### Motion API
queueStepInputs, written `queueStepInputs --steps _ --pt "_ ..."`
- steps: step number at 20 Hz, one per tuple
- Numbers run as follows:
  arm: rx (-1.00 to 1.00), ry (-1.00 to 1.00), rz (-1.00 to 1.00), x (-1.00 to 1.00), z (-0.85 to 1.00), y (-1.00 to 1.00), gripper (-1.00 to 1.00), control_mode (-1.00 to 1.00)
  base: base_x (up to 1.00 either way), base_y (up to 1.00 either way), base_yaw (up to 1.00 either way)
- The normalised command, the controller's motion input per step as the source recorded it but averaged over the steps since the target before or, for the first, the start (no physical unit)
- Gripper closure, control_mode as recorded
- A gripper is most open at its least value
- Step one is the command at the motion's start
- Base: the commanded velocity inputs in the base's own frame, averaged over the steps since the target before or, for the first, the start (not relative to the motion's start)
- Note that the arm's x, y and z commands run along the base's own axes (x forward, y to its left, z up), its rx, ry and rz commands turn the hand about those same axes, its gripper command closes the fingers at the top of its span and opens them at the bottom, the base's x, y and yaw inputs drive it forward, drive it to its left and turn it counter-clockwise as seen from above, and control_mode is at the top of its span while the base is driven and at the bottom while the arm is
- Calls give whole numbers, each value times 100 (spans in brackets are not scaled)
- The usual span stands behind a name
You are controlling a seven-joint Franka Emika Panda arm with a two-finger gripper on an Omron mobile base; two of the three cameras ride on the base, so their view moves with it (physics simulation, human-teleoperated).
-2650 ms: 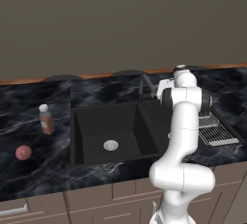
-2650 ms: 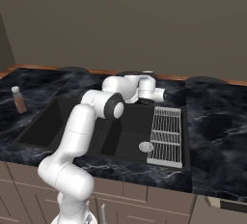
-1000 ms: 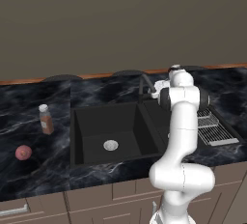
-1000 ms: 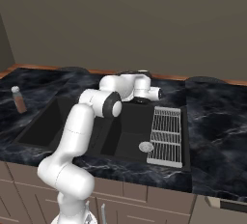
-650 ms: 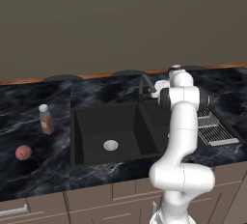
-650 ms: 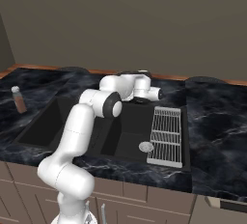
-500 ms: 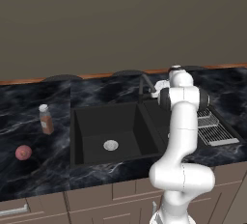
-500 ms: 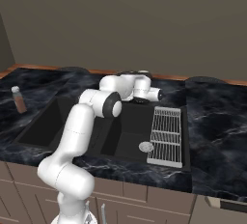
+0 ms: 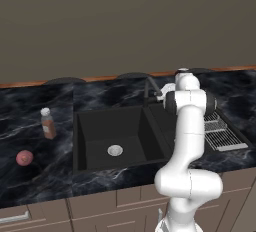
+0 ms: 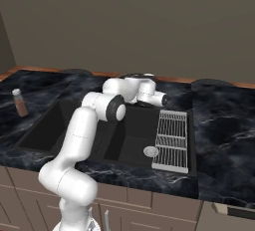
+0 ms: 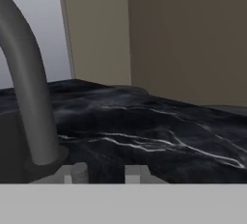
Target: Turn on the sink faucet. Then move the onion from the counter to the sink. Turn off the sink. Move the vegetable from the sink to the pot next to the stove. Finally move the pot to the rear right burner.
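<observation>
The slim black sink faucet [image 9: 149,88] rises behind the divider of the black double-basin sink [image 9: 89,143]. My gripper [image 9: 160,94] sits low at the faucet's right side, over the back rim. In the hand view the faucet's neck [image 11: 30,91] curves up at left and my gripper [image 11: 107,174] stands narrowly open just right of its base, with the faucet's short grey handle between the tips. No water runs. The reddish-pink onion [image 9: 24,157] lies on the counter [image 9: 20,131] far left of the sink. The pot and stove are out of view.
A white-capped brown bottle [image 9: 48,123] stands on the counter left of the sink, behind the onion. A silver wire rack [image 10: 173,139] lies in the right basin beside a round drain [image 10: 151,151]. The wall runs close behind the faucet.
The hand has edged slightly closer to the faucet's base. The onion and the bottle have stayed in place.
</observation>
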Motion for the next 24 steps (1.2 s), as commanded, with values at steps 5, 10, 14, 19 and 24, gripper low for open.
queueStepInputs --steps 5,10,14,19,24 --pt "2 0 -3 4 -33 -57 100 -100 0 0 0" --pt "2 0 0 0 -42 -62 100 -100 0 0 0" --pt "2 0 0 0 -47 -65 100 -100 0 0 0" --pt "2 0 0 0 -49 -64 100 -100 0 0 0" --pt "1 0 0 -1 -53 -66 100 -100 0 0 0"
